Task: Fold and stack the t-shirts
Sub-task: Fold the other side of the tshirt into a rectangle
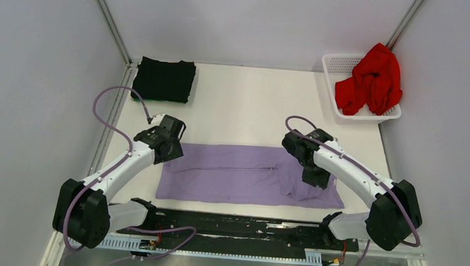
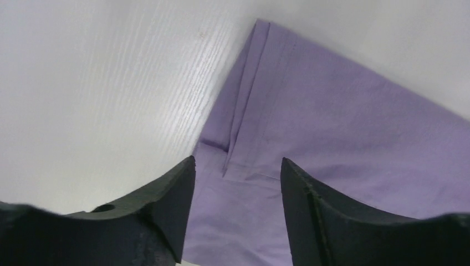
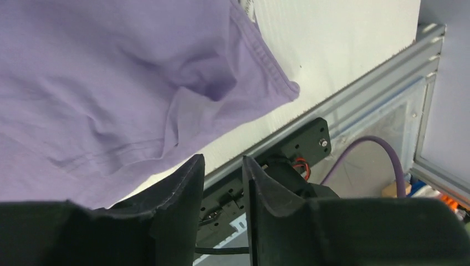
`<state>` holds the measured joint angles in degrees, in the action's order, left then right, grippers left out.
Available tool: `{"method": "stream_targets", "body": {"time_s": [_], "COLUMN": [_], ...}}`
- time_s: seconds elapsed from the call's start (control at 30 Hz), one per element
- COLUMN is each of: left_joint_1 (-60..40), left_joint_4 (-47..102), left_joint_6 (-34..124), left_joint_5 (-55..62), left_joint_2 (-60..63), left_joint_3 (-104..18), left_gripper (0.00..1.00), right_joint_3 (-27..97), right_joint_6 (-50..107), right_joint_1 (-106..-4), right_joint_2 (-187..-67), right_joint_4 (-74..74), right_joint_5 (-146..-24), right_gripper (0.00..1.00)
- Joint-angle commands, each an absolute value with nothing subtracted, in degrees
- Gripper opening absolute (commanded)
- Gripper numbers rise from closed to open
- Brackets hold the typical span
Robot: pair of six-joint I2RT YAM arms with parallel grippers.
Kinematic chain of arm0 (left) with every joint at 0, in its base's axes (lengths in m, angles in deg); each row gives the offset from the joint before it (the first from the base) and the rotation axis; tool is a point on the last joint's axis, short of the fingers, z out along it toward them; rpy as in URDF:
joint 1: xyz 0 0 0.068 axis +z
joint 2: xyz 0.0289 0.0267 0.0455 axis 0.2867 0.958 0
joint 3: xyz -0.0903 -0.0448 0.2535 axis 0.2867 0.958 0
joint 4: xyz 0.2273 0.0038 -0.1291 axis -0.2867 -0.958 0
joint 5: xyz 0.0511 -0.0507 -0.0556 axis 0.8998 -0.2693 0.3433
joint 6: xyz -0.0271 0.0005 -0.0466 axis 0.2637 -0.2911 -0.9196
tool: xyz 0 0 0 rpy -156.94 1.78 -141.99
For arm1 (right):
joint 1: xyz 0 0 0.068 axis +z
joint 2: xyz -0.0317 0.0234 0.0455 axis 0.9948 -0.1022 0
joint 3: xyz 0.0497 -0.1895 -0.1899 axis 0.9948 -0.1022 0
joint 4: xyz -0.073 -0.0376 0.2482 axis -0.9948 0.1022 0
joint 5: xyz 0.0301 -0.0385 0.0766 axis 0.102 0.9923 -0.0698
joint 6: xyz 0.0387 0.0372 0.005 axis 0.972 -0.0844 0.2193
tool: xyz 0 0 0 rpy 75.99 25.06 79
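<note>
The lavender t-shirt [image 1: 248, 174] lies on the table as a long folded strip, with a rumpled sleeve at its right end. My left gripper [image 1: 169, 147] is open and empty, low over the strip's left end; the left wrist view shows the shirt's folded corner [image 2: 310, 127] between the open fingers of that gripper [image 2: 238, 166]. My right gripper [image 1: 317, 177] hovers over the rumpled right end [image 3: 138, 83]; in the right wrist view this gripper [image 3: 223, 162] stands narrowly open with nothing between its fingers. The black t-shirt [image 1: 163, 79] lies folded at the back left. The red t-shirt [image 1: 371, 79] is bunched in the basket.
A white lattice basket [image 1: 335, 65] stands at the back right corner. A black rail [image 1: 245, 223] with cables runs along the near table edge, also in the right wrist view [image 3: 299, 144]. Metal frame posts and grey walls close in both sides.
</note>
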<state>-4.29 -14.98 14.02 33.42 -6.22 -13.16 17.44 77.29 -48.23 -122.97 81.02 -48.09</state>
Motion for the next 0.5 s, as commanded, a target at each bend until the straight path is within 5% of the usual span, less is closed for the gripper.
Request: {"method": "stream_targets", "body": {"time_s": [0.0,0.07,0.13,0.3,0.47], "left_joint_1": [-4.4,-4.4,-4.4,-4.4,-5.0], "left_joint_4": [-18.3,-19.3,-19.3,-10.1,3.1], "left_joint_6": [10.1,10.4,11.7,18.5,20.5], "left_joint_5": [41.0,41.6,40.4,23.8,3.3], "left_joint_2": [-9.1,-9.0,-8.8,-8.0,-3.2], "left_joint_3": [-16.1,-18.1,-20.2,-22.1,-20.1], "left_gripper": [0.72,0.86,0.98,1.00,1.00], "right_joint_3": [17.6,19.4,21.0,21.1,12.4], "right_joint_6": [79.4,79.8,80.4,79.7,71.0], "right_joint_1": [-47.8,-47.8,-47.8,-47.9,-49.3], "right_joint_2": [-120.5,-118.6,-116.3,-110.1,-104.9], "right_joint_4": [85.9,85.6,84.4,73.8,46.9], "right_joint_5": [-49.3,-48.9,-48.0,-46.3,-57.2], "right_gripper": [0.44,0.77,0.99,1.00,1.00]}}
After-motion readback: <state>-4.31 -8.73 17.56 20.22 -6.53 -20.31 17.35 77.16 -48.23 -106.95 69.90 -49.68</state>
